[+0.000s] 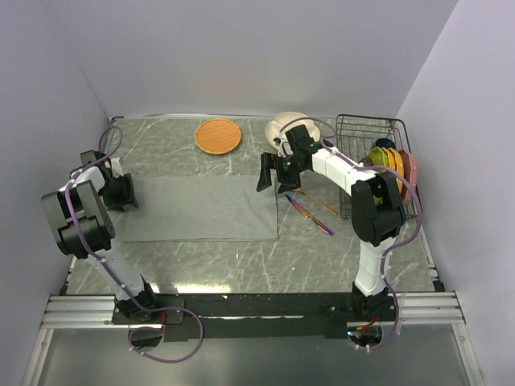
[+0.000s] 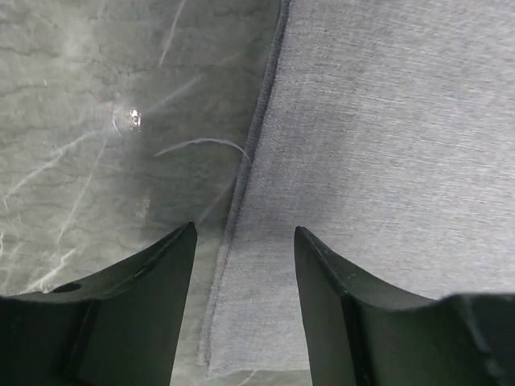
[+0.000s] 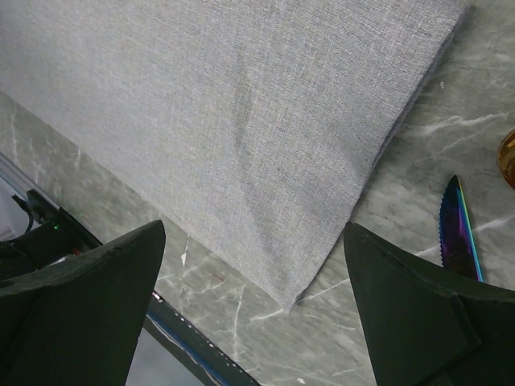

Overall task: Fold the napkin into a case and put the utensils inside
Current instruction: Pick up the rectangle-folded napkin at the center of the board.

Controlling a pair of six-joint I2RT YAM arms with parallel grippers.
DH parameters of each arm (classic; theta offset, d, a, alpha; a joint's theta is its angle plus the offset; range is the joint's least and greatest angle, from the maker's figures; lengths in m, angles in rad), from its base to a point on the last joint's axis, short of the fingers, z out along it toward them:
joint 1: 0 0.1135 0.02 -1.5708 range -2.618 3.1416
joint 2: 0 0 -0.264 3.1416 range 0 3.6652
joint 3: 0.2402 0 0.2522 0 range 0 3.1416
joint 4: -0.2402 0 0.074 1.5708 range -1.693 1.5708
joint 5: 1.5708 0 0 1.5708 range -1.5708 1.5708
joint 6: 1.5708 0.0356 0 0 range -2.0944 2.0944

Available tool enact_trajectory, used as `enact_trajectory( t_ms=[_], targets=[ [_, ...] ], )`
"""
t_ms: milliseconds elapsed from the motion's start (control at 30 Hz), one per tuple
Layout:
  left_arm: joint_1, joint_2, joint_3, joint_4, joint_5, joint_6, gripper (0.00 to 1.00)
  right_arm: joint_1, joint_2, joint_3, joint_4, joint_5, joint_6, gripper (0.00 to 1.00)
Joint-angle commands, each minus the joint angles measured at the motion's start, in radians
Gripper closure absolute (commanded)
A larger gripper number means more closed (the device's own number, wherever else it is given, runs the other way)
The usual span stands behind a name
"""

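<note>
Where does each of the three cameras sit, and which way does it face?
Top external: above and behind the bases, looking down on the table; the left arm and right arm show whole.
Left wrist: on the left arm, looking down past the left tool at a side edge of the grey napkin; only its two fingers show.
Right wrist: on the right arm, looking down past the open right tool at the napkin's corner and the purple knife.
Shared: both wrist views show the napkin lying flat.
</note>
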Motion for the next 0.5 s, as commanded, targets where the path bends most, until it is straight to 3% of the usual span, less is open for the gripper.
enact_trajectory(
  t_ms=[0,300,467],
  targets=[
    [-0.005,0.022,0.020,0.012,-0.016,0.046,0.42,-0.011,-0.012,-0.003,-0.019,0.019,-0.002,0.00],
    [-0.065,-0.007,-0.023,0.036,-0.043,0.077,0.43,-0.015,0.014,0.005,-0.027,0.022,0.013,0.00],
    [-0.068,0.010,-0.012,0.022,-0.030,0.087,0.50,-0.013,0.012,0.005,-0.024,0.023,0.015,0.00]
  ],
)
